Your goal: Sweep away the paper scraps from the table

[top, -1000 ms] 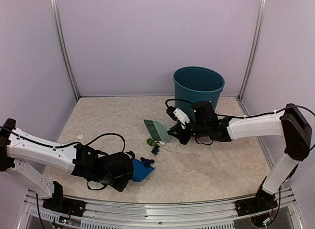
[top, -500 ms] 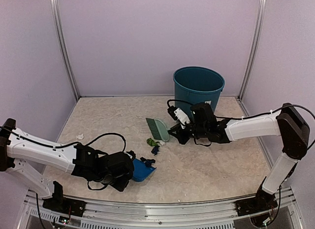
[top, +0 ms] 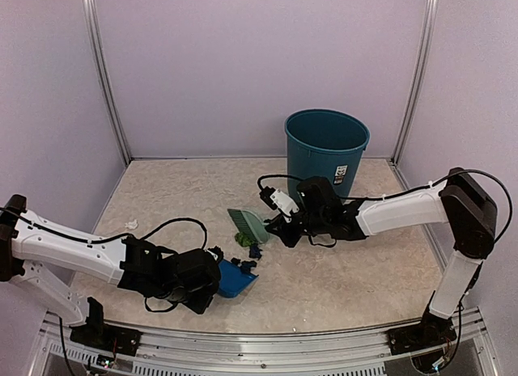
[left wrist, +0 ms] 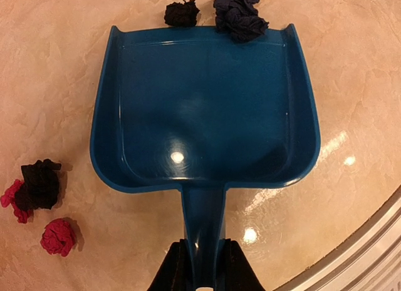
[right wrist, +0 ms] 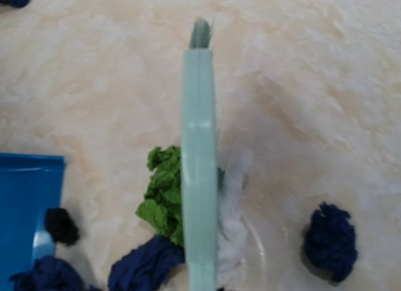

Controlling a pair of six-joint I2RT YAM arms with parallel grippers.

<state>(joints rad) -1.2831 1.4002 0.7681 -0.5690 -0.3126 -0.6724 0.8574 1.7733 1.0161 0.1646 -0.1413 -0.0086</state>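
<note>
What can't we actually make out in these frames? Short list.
- Right wrist: brush handle cut off by the bottom edge; the grip on it is out of frame.
- Top: dustpan half hidden under the left arm; paper scraps beside it too small to count.
- Top: bin label too small to read.

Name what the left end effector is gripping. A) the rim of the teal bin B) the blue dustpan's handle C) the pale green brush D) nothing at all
B: in the left wrist view the left end effector is closed on the handle of the blue dustpan, while the pale green brush is held by the right end effector.
</note>
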